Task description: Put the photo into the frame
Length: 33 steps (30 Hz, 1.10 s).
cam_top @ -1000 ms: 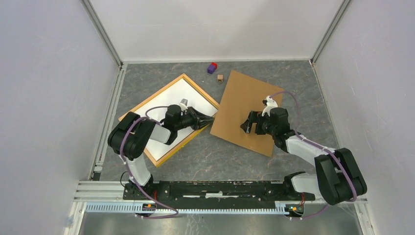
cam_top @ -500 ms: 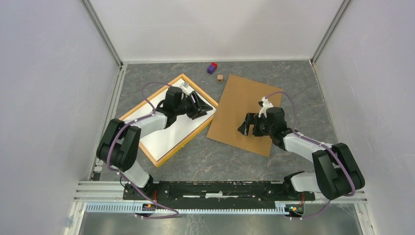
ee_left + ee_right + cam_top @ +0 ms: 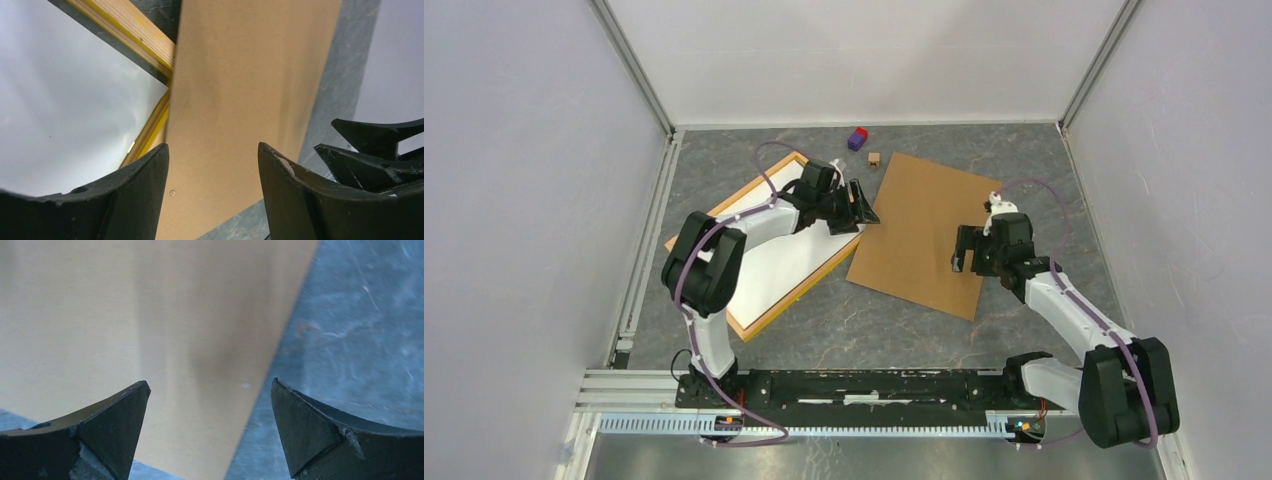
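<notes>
The frame (image 3: 724,207) of orange-yellow wood lies flat at the left of the table. The photo (image 3: 774,258) lies inside its border, plain white back up. My left gripper (image 3: 864,205) hovers open over the frame's far right corner, with nothing between its fingers. In the left wrist view the white photo (image 3: 65,100) and the frame's rail (image 3: 131,26) sit left of the left gripper (image 3: 212,150). My right gripper (image 3: 965,257) is open and empty above the brown board's right part. In the right wrist view it (image 3: 210,387) straddles the board's edge from above.
A brown backing board (image 3: 922,225) lies right of the frame, its left corner close to the frame's rail; it shows in both wrist views (image 3: 245,75) (image 3: 150,315). A purple and red block (image 3: 857,138) and a small brown block (image 3: 874,158) sit near the back wall.
My left gripper has opened and shifted slightly at the frame's far right corner. The right gripper has drifted right across the board, still open.
</notes>
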### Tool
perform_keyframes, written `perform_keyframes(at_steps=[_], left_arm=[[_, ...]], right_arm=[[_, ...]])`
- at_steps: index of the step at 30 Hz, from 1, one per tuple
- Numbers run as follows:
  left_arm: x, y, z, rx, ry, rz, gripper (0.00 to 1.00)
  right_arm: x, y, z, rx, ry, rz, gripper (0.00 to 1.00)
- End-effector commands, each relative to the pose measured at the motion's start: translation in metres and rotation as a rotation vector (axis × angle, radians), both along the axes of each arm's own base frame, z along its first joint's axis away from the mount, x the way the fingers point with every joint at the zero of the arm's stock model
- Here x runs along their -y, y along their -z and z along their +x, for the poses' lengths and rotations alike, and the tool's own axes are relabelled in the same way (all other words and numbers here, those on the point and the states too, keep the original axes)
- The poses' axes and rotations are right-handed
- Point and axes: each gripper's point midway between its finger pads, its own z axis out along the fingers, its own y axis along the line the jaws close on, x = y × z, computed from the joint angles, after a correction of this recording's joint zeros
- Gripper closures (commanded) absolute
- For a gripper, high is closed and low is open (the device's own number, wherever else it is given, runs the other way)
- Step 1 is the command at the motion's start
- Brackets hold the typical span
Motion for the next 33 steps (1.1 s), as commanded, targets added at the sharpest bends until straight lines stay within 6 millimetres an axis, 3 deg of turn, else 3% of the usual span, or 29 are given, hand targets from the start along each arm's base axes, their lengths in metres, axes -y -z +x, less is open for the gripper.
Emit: perform_keyframes(at_steps=[1,8,14,20,24,33], left_arm=[[0.002,0.004,0.014,0.052,0.03,0.083,0.28],[0.007,0.017,0.031,0.057,0.035,0.13,0.27],[0.018,0.029,0.041,0.031,0.054,0.125,0.27],[0.033,0.022,0.042,0.012,0.096,0.061,0.28],[0.043,0.002,0.035,0.013,0.122,-0.024,0.3],[0.068,-0.071,0.012,0.033,0.165,-0.327,0.45]], right_arm=[[0.029,0.027,-0.011,-0.072,0.05,-0.041,0.02],[0.016,0.055,-0.02,-0.132,0.001,0.041,0.02],[0.013,0.061,-0.022,-0.137,-0.004,0.059,0.02],[0.011,0.066,-0.026,-0.147,-0.015,0.067,0.02],[0.007,0.07,-0.029,-0.159,-0.028,0.088,0.02],[-0.003,0.067,-0.033,-0.149,-0.054,0.14,0.02]])
